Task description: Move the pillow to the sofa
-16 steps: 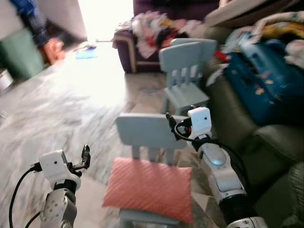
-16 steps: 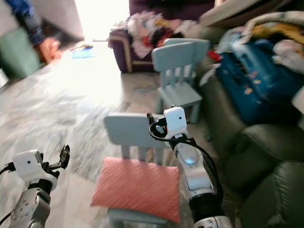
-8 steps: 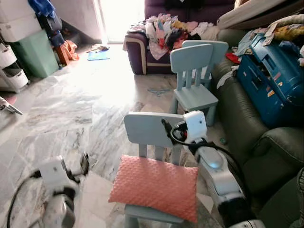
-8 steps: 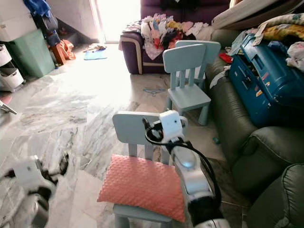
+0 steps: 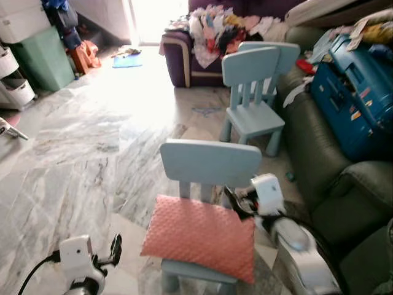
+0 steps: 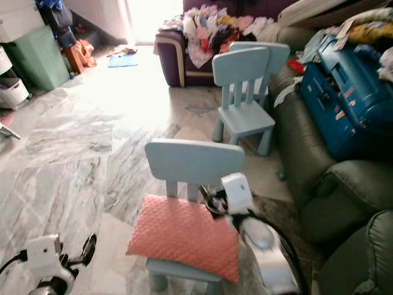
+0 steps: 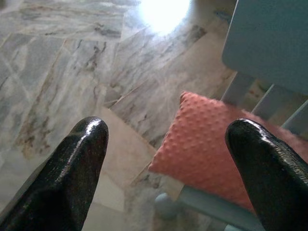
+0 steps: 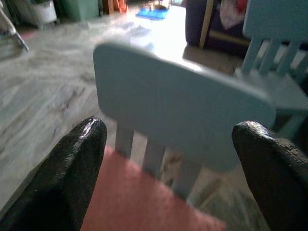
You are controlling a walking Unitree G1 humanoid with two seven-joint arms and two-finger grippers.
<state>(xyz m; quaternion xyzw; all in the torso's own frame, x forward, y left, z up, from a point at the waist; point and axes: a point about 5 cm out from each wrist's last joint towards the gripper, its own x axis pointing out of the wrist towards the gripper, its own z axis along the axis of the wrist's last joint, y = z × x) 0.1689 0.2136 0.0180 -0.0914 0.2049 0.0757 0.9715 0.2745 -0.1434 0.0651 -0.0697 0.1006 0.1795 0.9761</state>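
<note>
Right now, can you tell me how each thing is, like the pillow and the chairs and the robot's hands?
pillow: lying flat on the near chair's seat, not gripped.
near chair: upright, pillow on it.
far chair: upright, seat bare.
left gripper: open, low above the floor, aimed at the pillow's corner.
right gripper: open, by the near chair's back, above the pillow.
blue suitcase: lying on the sofa, lid shut.
</note>
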